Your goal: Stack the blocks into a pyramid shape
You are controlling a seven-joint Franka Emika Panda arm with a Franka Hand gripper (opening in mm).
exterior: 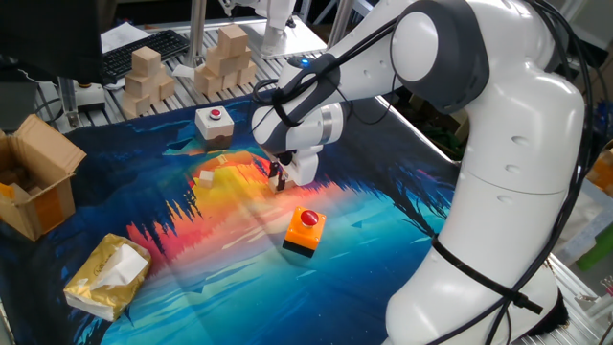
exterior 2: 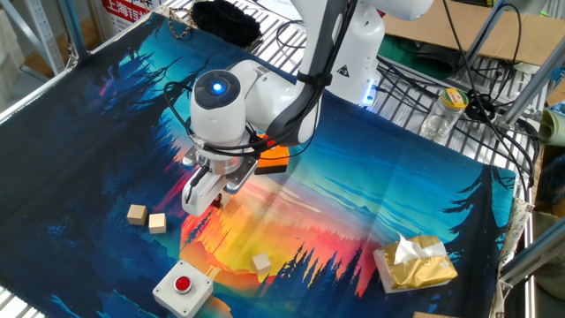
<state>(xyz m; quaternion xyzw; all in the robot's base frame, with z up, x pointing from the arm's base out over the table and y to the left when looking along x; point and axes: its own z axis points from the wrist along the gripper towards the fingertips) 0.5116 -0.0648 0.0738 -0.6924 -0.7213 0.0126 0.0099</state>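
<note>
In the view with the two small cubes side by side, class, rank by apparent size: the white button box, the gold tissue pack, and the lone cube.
1. gold tissue pack
2. white button box, though it sits near the frame edge, nearer the camera
3. lone cube, clearly smallest

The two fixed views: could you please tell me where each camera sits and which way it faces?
One fixed view: high beside the robot's base, facing the far wooden block piles; shows the whole arm and the claw.
The other fixed view: high on the opposite side, looking down toward the base; shows wrist and claw, tiny blocks.
Shared: claw, white button box, tissue pack.
</note>
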